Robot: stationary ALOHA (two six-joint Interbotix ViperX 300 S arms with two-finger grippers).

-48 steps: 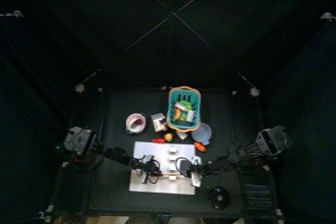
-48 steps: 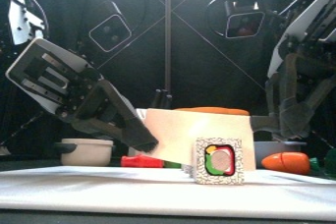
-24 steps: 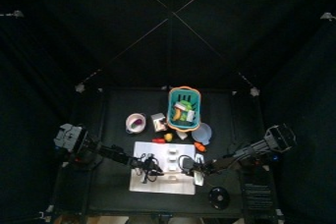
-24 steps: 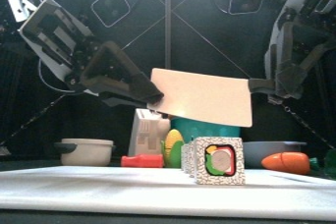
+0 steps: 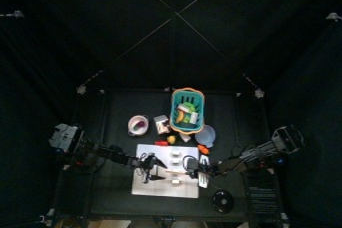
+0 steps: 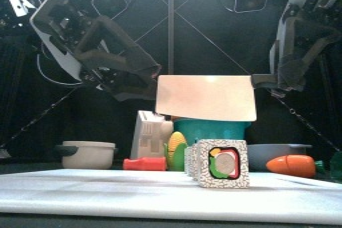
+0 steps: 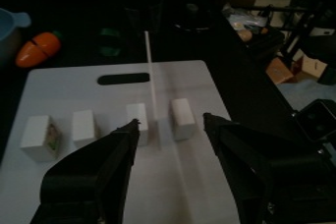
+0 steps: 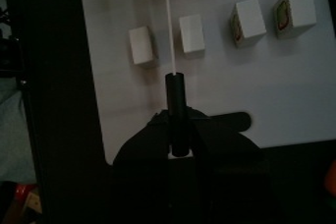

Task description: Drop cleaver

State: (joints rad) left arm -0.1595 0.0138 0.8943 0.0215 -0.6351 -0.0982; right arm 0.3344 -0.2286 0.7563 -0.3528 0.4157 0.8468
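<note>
Flat whitish cleaver [image 6: 205, 96], blade upright and broadside to the front, aloft, handle in right gripper [image 8: 175, 120].

**Robot lab test pen w/ toy kitchen props**

Lab setup, not a real kitchen. Small black table [image 5: 120, 137] boxed in by black curtains [image 5: 267, 32]. Two black arms w/ wrist cams work over it. Props are play-food: white cutting board [image 7: 79, 95], toy carrot [image 7: 41, 46], sushi-style blocks [image 7: 183, 116], teal basket [image 5: 189, 107]. Left wrist cam sees past the curtains to cluttered room shelving [image 7: 282, 31].
</note>
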